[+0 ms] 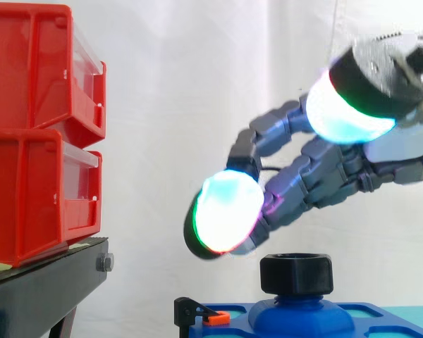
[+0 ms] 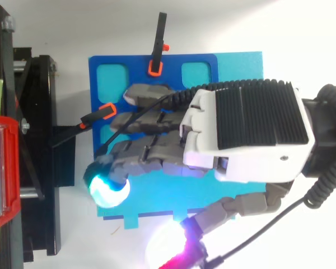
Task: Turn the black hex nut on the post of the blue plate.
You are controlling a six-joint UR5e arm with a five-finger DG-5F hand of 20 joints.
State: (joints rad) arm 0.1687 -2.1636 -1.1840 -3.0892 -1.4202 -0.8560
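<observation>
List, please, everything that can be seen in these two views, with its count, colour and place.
hex nut: one, black, on the post of the plate, below the hand.
plate: one, blue with lighter recesses, under the hand.
clamps: two, black with orange parts, one at the plate's edge at the top of the top view, one at its edge toward the stand.
bins: two, red, stacked on the stand.
stand: one, black, beside the plate.
curtain: one, white, behind everything.
hand: one, grey and white, above the nut, fingers relaxed, holding nothing.
</observation>
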